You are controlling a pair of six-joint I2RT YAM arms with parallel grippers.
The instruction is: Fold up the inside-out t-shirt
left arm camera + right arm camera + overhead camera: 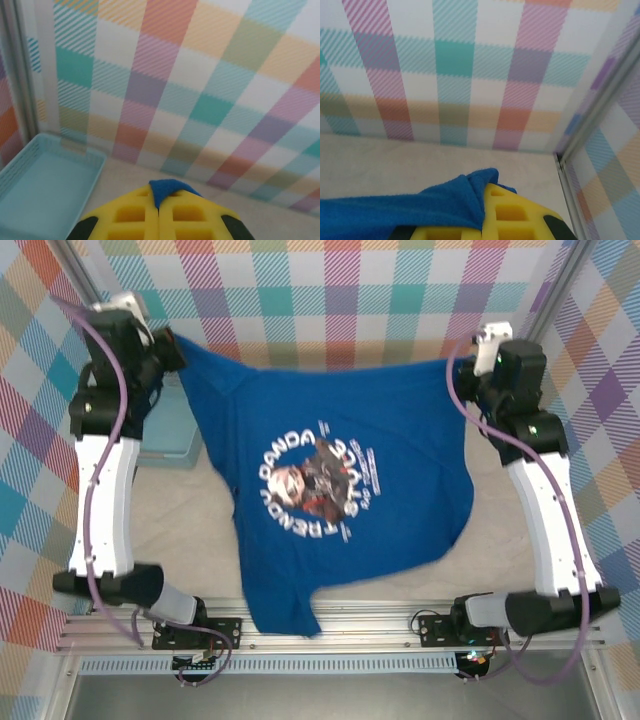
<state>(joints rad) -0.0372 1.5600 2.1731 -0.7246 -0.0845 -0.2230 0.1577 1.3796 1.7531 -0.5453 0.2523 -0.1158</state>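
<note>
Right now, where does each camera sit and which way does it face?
Top external: overhead behind left arm, right arm, looking down; t-shirt stretched between them.
Left wrist: faces far wall; left gripper shut on t-shirt, basket left.
Right wrist: faces far right corner; right gripper shut on t-shirt.
Shared: t-shirt everywhere; basket top, left.

Top view: down from above and behind onto the bench [190, 540]. Wrist views: close behind the left end effector [159, 200] and right end effector [487, 220], facing the plaid wall [200, 75] beyond; t-shirt [400, 450] edges shared.
</note>
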